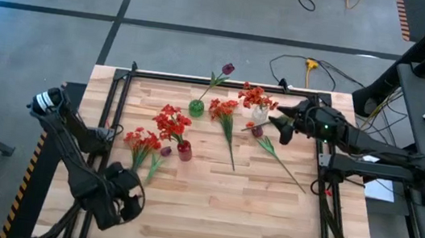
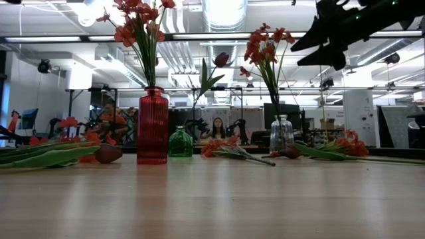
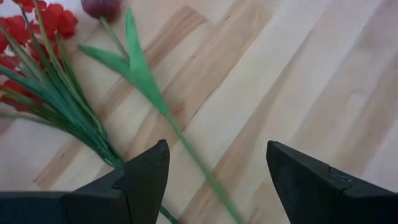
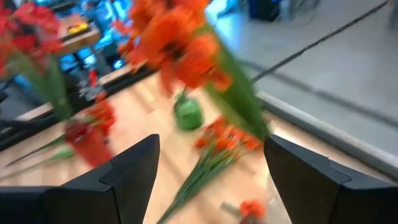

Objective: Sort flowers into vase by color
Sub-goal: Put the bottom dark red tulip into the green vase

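Flowers: red, orange-red clusters, purple buds, thin green leaves. Left gripper, right gripper spread, empty.

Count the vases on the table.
3: red vase near the middle, holding red flowers; green vase behind it, holding a purple bud; clear vase by the right gripper, holding orange flowers.

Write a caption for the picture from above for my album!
Red, green and clear glass vases hold flowers on a wooden table, with loose stems and two dark robot arms around them.

Three vases on the surface: red vase, green vase, clear vase, loose flowers lying around.
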Tool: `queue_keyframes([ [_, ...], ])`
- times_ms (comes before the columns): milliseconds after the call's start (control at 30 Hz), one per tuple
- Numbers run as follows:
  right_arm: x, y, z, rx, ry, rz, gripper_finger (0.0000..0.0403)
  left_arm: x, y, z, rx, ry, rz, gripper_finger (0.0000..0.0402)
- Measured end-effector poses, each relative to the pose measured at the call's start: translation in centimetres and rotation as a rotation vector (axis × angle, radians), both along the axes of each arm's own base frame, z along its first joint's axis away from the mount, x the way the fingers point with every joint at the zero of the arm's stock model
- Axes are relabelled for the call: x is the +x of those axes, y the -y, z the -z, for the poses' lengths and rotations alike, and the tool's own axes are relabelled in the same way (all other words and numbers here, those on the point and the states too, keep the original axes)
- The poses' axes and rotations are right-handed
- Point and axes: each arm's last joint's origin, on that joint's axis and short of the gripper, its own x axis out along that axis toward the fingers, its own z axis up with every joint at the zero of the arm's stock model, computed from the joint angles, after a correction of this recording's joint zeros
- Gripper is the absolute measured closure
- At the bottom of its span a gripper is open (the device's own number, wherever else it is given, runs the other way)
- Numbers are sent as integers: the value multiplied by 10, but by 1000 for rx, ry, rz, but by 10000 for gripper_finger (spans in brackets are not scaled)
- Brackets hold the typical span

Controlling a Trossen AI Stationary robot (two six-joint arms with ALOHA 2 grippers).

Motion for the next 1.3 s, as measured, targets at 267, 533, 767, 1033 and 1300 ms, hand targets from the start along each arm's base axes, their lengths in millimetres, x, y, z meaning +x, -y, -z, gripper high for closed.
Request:
queue_keyframes([
  [267,-5,-13,-4,203,-118,-6,138,6,10,28,70,-101,-3,151],
  [533,-7,-25,11,372,-291,3,150,14,22,34,-8,-46,-7,151],
  [767,0,-31,29,431,-444,4,152,21,31,29,-135,44,4,151],
  [1033,8,-38,47,494,-617,21,154,18,29,30,-127,-19,2,151],
  [1300,13,-44,55,511,-675,22,156,14,24,31,-92,-45,-47,151],
])
